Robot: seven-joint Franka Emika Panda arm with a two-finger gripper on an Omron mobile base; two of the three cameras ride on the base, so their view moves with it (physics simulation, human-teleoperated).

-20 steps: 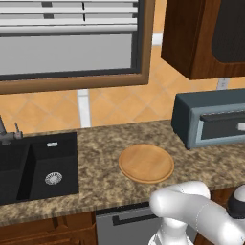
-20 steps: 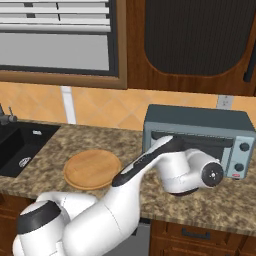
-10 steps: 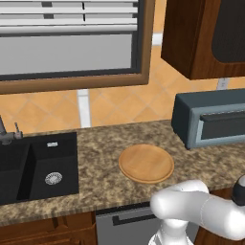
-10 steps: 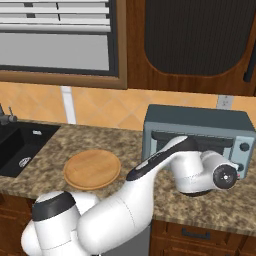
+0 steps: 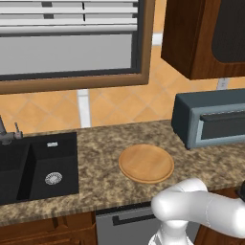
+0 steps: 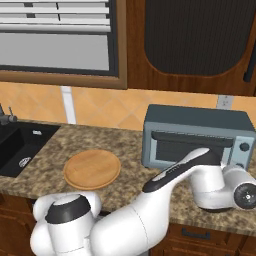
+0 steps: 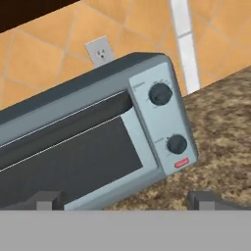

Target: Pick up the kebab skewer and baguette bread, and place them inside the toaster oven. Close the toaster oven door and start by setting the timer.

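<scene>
Jaws (image 7: 125, 200) stand wide apart with nothing between them, their two dark tips low in the hand view and aimed at the front of the toaster oven (image 7: 98, 142). That oven sits on the speckled granite counter (image 5: 100, 167), its blue-grey body against the orange tiled wall. The toaster oven door (image 7: 59, 157) is shut, its dark window tilted across the hand view with a handle bar along its upper edge. To the window's side is a control panel with two dark knobs (image 7: 160, 93) stacked one above the other and a small red tab (image 7: 181, 163) beneath; faint print ringing the knobs is too small to read. A white wall outlet (image 7: 99, 51) sits just behind the oven. On the counter a round wooden board (image 5: 146, 163) lies between the oven and the black sink (image 5: 36, 167).
</scene>
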